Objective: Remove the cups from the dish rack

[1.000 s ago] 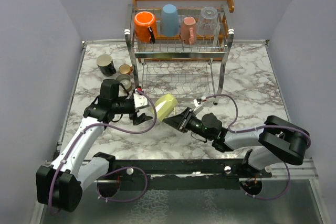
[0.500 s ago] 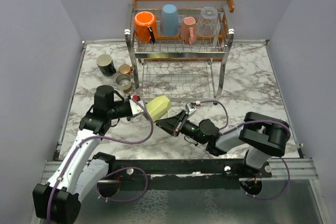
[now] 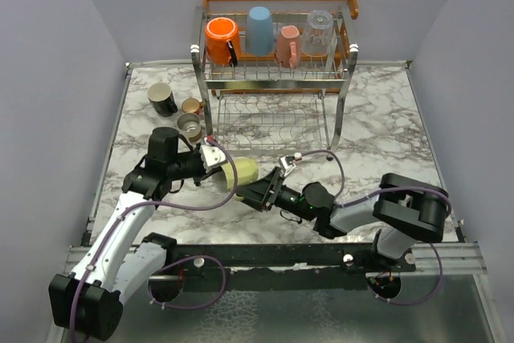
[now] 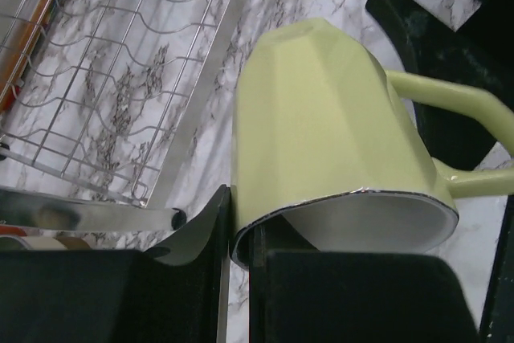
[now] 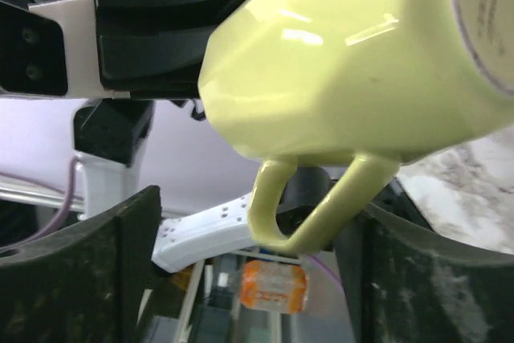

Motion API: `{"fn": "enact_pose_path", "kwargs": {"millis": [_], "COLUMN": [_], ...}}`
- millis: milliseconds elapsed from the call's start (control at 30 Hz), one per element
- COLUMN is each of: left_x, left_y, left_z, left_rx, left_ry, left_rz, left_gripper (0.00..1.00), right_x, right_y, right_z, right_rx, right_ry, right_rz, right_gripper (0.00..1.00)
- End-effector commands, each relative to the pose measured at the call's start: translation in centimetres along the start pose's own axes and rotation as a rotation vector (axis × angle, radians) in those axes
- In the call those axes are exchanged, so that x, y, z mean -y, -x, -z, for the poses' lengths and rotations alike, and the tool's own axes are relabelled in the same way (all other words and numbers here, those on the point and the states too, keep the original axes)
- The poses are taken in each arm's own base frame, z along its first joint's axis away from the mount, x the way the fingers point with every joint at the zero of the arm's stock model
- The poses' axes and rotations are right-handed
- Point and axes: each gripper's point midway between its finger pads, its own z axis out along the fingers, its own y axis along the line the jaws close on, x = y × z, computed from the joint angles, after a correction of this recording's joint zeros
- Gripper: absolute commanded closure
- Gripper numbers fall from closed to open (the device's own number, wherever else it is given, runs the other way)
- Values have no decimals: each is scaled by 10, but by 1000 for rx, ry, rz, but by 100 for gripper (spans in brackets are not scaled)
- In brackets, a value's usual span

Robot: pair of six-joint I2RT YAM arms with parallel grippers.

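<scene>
A pale yellow mug [image 3: 242, 172] hangs on its side well above the marble table, in front of the dish rack [image 3: 273, 78]. My left gripper [image 3: 218, 166] is shut on the mug [image 4: 321, 118], one finger inside its rim and one outside [image 4: 239, 230]. My right gripper [image 3: 250, 192] stands open, its fingers on either side of the mug's handle [image 5: 321, 198] without touching it. On the rack's upper tier stand an orange cup [image 3: 219, 38], a light blue cup [image 3: 259, 30], a pink cup [image 3: 287, 46] and a clear glass [image 3: 318, 34].
A black cup [image 3: 161, 99], a small orange-red cup [image 3: 191, 106] and a tan cup [image 3: 189, 125] stand on the table left of the rack. The rack's steel leg [image 3: 210, 122] is close behind my left gripper. The rack's lower tier [image 4: 104, 78] holds nothing.
My left gripper has shut on the yellow mug's rim. My right gripper has opened and let go of the mug's handle. The mug has shifted slightly left.
</scene>
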Motion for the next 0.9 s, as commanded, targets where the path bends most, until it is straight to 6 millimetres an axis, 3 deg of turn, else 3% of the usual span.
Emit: {"fn": "enact_pose_path", "kwargs": {"millis": [0,167,333,433,567,867], "left_x": [-22,-43,-74,-92,-125,-202], "left_y": [-22,-62,-99,-124,-148,-181], "left_z": [22,72,139,166,171,161], "left_rx": [-218,-490,-671,-753,-802,-835], "left_ry": [99,154,193,207,270,357], "left_rz": [-46,-35,60,151,228,405], "left_gripper": [100,100,100,100,100,100], "right_x": [9,21,16,10,5,6], "right_y": [23,45,62,68,72,69], "right_z": [20,48,75,87,94,95], "right_rx": [58,123,181,207,220,192], "right_ry": [-99,-256,-323,-329,-332,-348], "right_rz": [120,260,357,387,417,436], "right_gripper": [13,9,9,9,9,9]}}
